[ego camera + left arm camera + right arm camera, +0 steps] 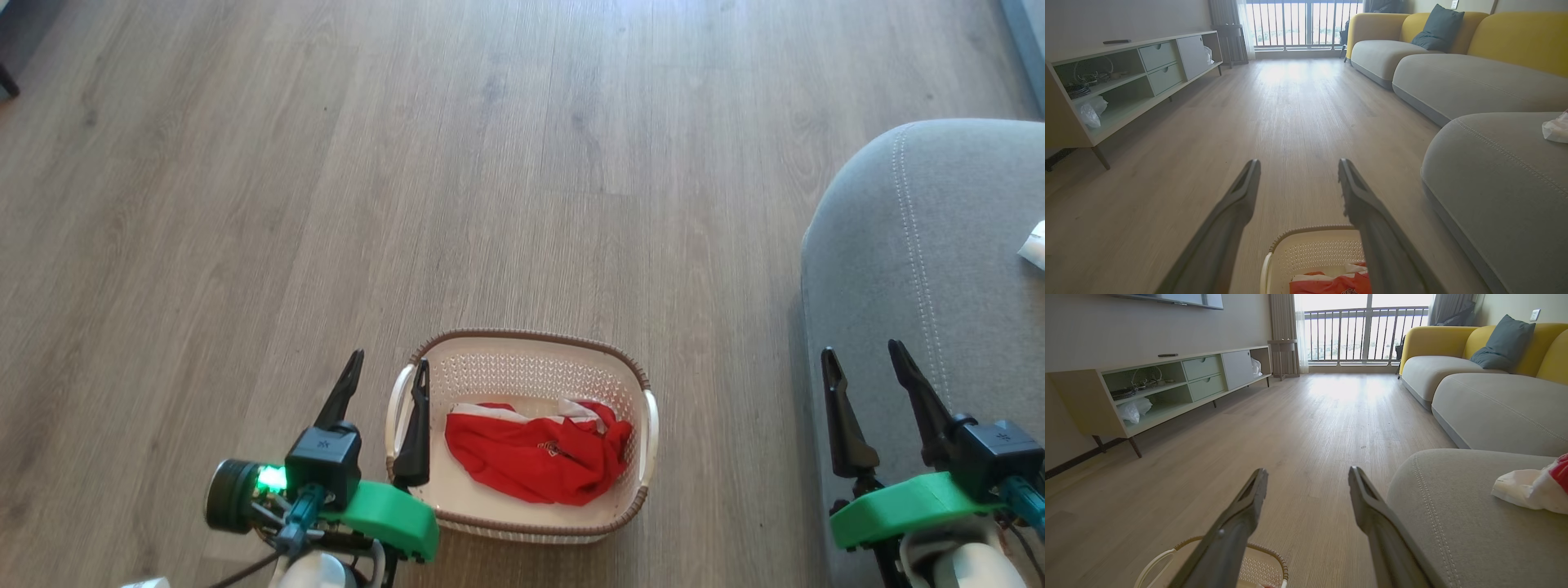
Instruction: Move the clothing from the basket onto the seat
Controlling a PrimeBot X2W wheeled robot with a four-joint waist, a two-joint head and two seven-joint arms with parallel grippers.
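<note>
The left tool (389, 359) hangs low with its two fingers spread wide and nothing between them, pointing forward along the floor (408, 163). Its right finger crosses the left handle of the basket (522, 367) and its left finger lies over bare boards. The right tool (862, 348) is released too, holding nothing, with its fingers parted and pointing the same way. It sits over the near left edge of the seat (898, 245), well apart from the other tool. The basket stands on the floor just right of the left tool and well left of the right one, and red clothing (535, 457) with white trim lies bunched in its bottom, below and to the right of the left tool's fingertips. On the seat, ahead and to the right of the right tool, rests a crumpled white cloth (1523, 490) with a red part at its far edge. Open floor separates basket and seat. Far ahead of both tools stretch a low cabinet (1126, 81) on the left, a grey and yellow sofa (1453, 77) on the right, and a railed window (1306, 20).
</note>
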